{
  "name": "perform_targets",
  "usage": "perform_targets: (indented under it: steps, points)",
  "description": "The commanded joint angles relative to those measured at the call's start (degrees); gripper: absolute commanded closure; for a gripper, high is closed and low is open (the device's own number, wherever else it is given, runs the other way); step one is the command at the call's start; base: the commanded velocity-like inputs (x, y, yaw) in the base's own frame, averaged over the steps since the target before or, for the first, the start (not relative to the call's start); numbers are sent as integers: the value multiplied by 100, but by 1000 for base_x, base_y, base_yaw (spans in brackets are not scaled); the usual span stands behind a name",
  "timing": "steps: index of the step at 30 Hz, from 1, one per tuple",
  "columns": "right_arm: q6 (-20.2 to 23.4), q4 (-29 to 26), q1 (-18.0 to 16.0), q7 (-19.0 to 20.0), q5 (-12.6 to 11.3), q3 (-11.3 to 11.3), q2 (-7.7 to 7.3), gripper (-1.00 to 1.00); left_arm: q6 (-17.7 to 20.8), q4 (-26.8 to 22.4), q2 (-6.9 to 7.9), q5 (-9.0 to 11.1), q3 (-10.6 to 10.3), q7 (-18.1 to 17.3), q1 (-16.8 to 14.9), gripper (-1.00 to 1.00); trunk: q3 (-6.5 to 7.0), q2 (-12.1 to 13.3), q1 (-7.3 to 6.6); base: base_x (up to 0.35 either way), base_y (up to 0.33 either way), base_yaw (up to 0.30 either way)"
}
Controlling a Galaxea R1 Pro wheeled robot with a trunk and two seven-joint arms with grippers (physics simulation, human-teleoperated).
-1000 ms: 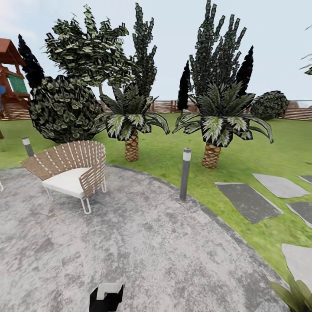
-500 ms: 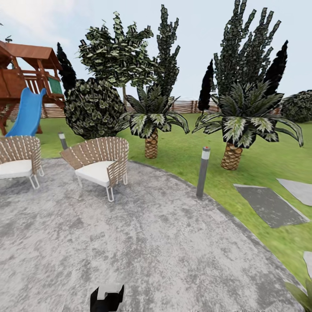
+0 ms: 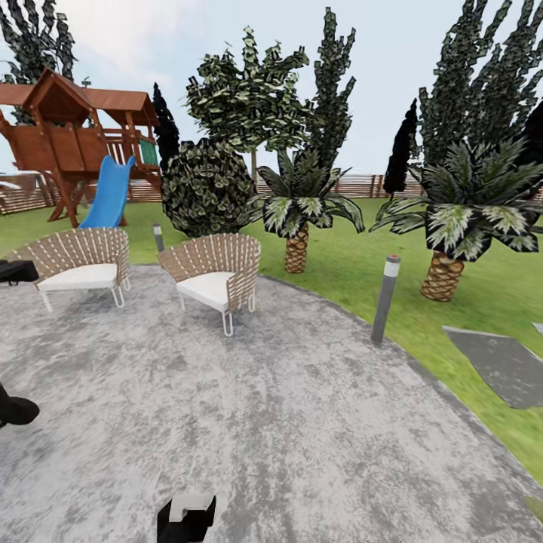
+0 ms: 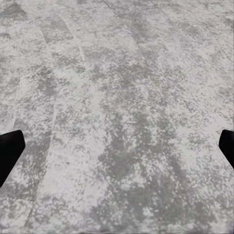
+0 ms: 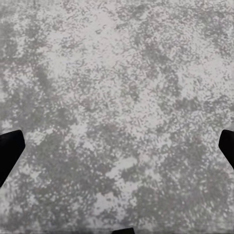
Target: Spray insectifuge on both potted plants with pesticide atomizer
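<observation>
Mottled grey paving of the round patio (image 3: 302, 422) is being crossed; lawn (image 3: 354, 271) is lying beyond it, inside the garden's wooden fence (image 3: 362, 185).

The pesticide atomizer and the 2 potted plants are not being seen here, so their places cannot be told. Handling is being judged from the task alone: a small spray bottle is expected to be light, stiff and rather slick. Hold is best being taken around the slim body below the trigger head, upright, with the trigger left free.

Left claw (image 4: 117, 148): its dark fingertips (image 4: 9, 152) are being seen at opposite edges of the wrist picture, spread wide, nothing between them but paving. Right claw (image 5: 117, 148): the same, tips (image 5: 9, 152) wide apart, nothing held.

Surroundings being noted:
- 2 woven chairs with white cushions, the nearer (image 3: 215, 279) and the farther (image 3: 79, 265), standing on the patio.
- A grey bollard lamp (image 3: 385, 299) at the patio's edge; a 2nd, smaller one (image 3: 158, 237) behind the chairs.
- 2 palms (image 3: 302, 215) (image 3: 464, 219), a dark bush (image 3: 207, 188), a playhouse with blue slide (image 3: 109, 192).
- A grey stepping slab (image 3: 501, 366) in the grass.

The black object at the left edge, nearer than the chairs, is being judged the likeliest obstacle to the base.
</observation>
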Motion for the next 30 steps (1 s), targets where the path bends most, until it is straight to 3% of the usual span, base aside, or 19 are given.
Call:
perform_targets:
  steps: [1,17,30]
  points:
    - [-17,1,-2,-3,-3,-10,3,-100,-18,6,0,2,-4,-4,-5,-100,-6,-4,-4,-328,0,287]
    - [-26,1,-2,-3,-3,-10,3,-100,-18,6,0,2,-4,-4,-5,-100,-6,-4,-4,-285,0,287]
    - [-26,1,-2,-3,-3,-10,3,-100,-18,6,0,2,-4,-4,-5,-100,-6,-4,-4,-30,0,287]
